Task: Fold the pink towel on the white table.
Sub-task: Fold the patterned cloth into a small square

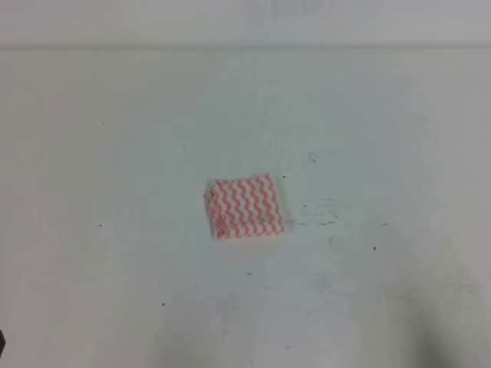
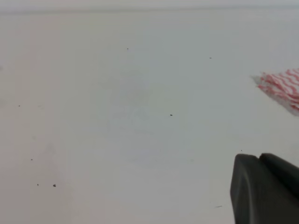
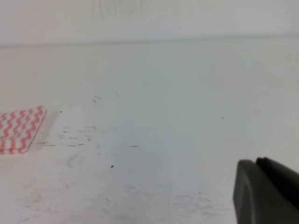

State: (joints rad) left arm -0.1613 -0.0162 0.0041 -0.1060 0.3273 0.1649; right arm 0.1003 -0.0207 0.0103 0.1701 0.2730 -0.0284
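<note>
Left gripper [image 2: 266,189]: only dark bit shows, low corner, holds nothing seen; open or closed, cannot tell. Right gripper [image 3: 267,190]: same. Pink towel [image 1: 245,206] folded small, flat mid white table [image 1: 115,253], away from both.

A folded towel [image 1: 245,207] lies flat on a table [image 1: 115,153], close to the middle of the overhead view and slightly toward the near edge. A cluster of scuff marks [image 1: 318,211] sits on the table just to the towel's right. In the left wrist view the towel [image 2: 282,88] lies at the far right edge; in the right wrist view it [image 3: 18,129] lies at the far left edge. Behind the table, its back edge meets a wall [image 1: 245,23].
</note>
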